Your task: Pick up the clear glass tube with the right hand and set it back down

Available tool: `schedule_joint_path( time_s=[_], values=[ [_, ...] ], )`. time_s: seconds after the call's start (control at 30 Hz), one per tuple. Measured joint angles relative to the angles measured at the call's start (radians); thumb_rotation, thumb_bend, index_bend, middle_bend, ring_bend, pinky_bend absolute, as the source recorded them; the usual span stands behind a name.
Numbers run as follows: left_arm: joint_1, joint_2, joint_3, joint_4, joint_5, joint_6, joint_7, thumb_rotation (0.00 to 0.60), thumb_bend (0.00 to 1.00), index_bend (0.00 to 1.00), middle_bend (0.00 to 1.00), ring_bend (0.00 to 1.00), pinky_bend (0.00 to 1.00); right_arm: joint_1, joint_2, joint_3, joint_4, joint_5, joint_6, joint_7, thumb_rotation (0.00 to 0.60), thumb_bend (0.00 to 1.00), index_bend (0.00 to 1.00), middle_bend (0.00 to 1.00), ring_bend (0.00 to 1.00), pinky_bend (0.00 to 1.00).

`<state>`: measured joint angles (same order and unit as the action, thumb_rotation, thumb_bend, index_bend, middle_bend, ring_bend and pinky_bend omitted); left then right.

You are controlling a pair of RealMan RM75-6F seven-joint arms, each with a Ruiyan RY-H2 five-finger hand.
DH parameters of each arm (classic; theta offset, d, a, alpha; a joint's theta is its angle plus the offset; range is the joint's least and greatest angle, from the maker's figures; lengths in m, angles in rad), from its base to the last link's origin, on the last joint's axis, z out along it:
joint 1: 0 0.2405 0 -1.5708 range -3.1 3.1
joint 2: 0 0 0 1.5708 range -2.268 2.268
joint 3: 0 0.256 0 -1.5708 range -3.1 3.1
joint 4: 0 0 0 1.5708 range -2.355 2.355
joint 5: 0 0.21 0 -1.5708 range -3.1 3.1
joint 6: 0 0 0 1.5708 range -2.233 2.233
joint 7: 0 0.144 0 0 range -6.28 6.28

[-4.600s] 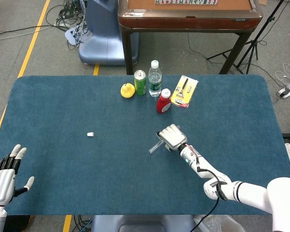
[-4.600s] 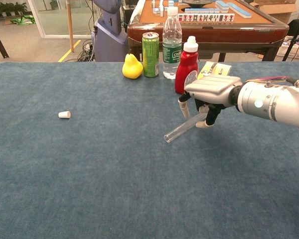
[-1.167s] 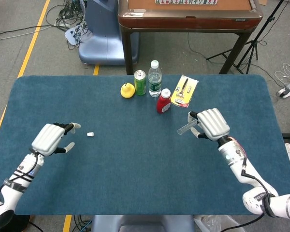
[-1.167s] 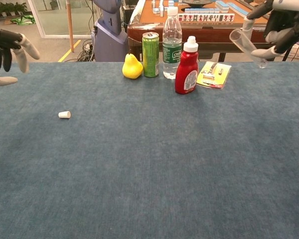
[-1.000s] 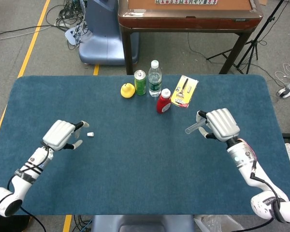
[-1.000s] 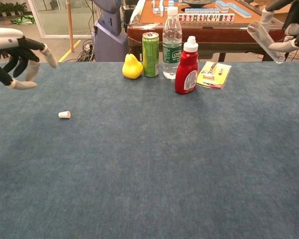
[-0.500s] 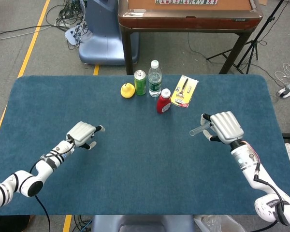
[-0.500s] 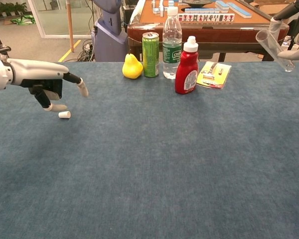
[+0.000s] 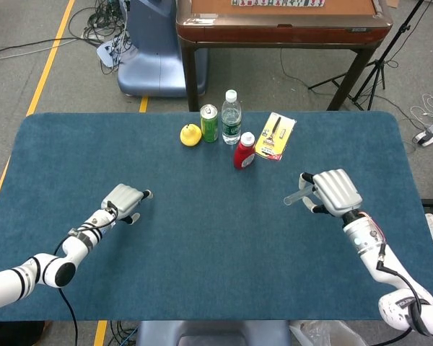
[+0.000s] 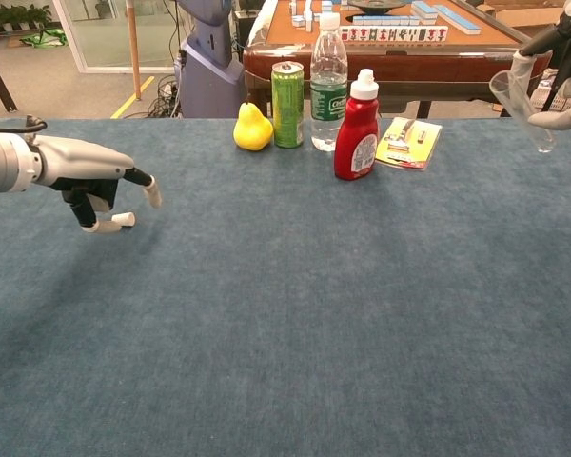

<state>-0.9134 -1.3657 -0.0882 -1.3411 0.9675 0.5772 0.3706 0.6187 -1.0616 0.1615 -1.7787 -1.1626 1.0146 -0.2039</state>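
Along the far edge of the blue felt table (image 9: 202, 274): yellow plastic pear (image 9: 190, 135), green drink can (image 9: 209, 122), clear water bottle (image 9: 232, 115), red sauce bottle (image 9: 245, 150), yellow blister card (image 9: 276, 135). Nothing between these and the right hand (image 9: 335, 192), raised, gripping the clear glass tube (image 10: 520, 99) aloft at an angle. Left hand (image 9: 123, 198) low on the cloth, fingers curled; cannot tell whether holding anything

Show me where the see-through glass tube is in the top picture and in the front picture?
Head view: the clear glass tube sticks out left of the right hand, right of centre.
Chest view: the tube sits at the far right edge, held high by that hand.
Shared landmark: the red ketchup bottle, left of the tube in both.
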Motion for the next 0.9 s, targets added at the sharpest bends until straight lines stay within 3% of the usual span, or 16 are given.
schedule_joint_path(
  time_s=[0.23, 0.53, 0.9],
  values=[
    [-0.016, -0.013, 0.054, 0.018, -0.100, 0.021, 0.057, 0.600, 0.37, 0.24, 1.00, 1.00, 1.00, -0.001, -0.005, -0.001, -0.004, 0.003, -0.004, -0.008, 0.600, 0.51, 0.79, 1.00, 1.00, 1.00],
    [-0.018, -0.013, 0.085, 0.017, -0.131, 0.055, 0.080, 0.600, 0.37, 0.24, 1.00, 1.00, 1.00, -0.003, -0.002, 0.000, -0.022, 0.013, 0.000, -0.030, 0.600, 0.51, 0.79, 1.00, 1.00, 1.00],
    [-0.001, 0.047, 0.118, -0.044, -0.166, 0.102, 0.108, 0.600, 0.37, 0.25, 1.00, 1.00, 1.00, 0.000, -0.005, 0.004, -0.031, 0.022, 0.001, -0.047, 0.600, 0.51, 0.80, 1.00, 1.00, 1.00]
  ],
)
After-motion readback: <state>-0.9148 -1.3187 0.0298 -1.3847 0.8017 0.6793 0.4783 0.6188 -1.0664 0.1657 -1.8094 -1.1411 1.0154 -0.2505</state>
